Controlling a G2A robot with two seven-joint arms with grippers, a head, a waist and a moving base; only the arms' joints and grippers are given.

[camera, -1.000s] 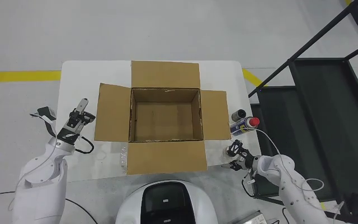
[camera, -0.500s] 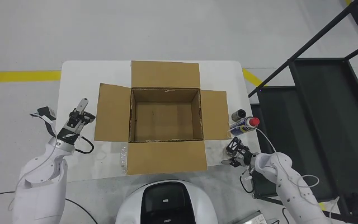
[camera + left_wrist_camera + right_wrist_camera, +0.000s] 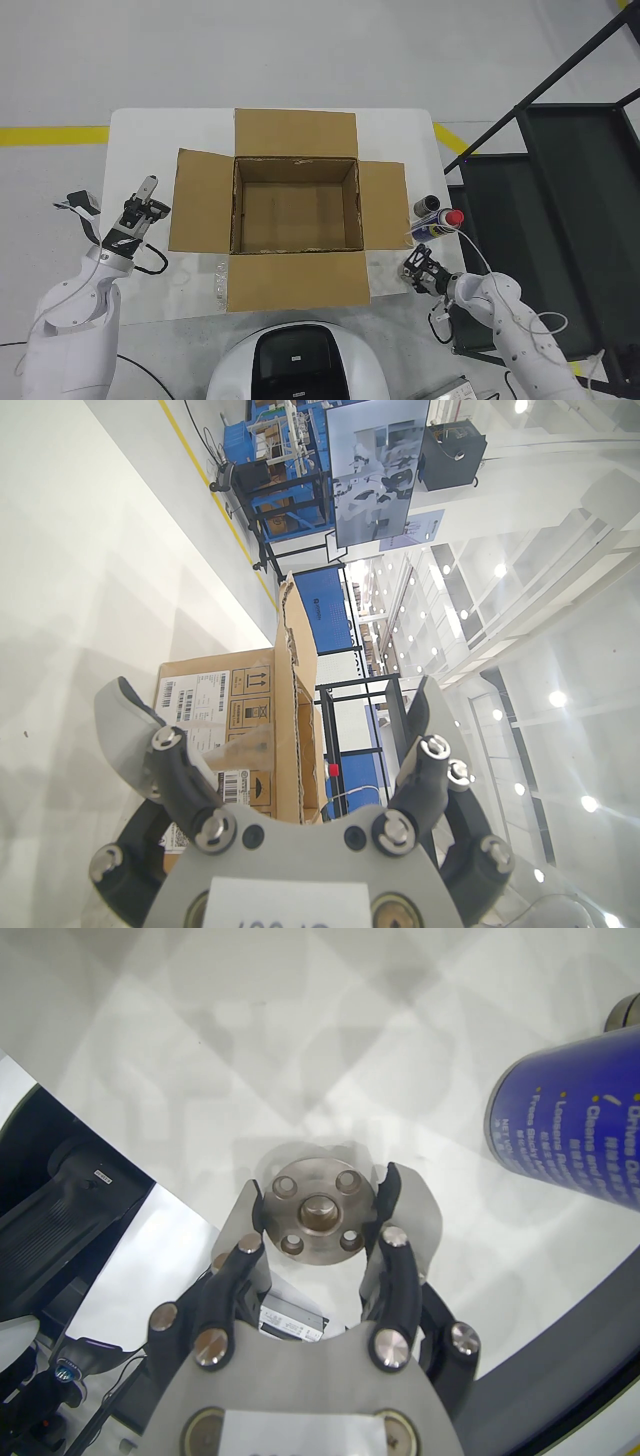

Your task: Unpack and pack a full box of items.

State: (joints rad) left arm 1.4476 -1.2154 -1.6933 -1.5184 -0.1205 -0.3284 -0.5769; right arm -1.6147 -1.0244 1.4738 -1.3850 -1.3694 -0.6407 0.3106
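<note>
In the lower right of the top view, near the table's right edge, the right gripper [image 3: 322,1193] is closing on a round metal flange [image 3: 318,1214]. Its 2 fingers close in on the disc's rim from opposite sides. The disc has 4 bolt holes around a raised hub and sits squarely between the tips. Whether the flange rests on the white table [image 3: 150,140] or is raised off it cannot be told.

A little higher in the frame, near the gripper but apart from it, a blue spray can [image 3: 432,227] with a red cap stands upright. Its base is at the edge of the right flap of the cardboard box [image 3: 297,215], and its cap points up. A small dark grey cylinder [image 3: 426,204] sits just beside the can, further up the frame.

The box takes the middle of the table, open, with its 4 flaps folded outward.

At the left middle of the frame, the left gripper [image 3: 272,700] is open, its 2 fingers wide apart with nothing between them. It is beside the box's left flap and apart from it. A clear, see-through item [image 3: 219,277], too faint to name, lies on the table at the left end of the near flap, lower in the frame than the left gripper.

A yellow floor line [image 3: 50,135] runs off the left edge of the frame, and dark metal stairs [image 3: 560,170] stand to the right of the table.
</note>
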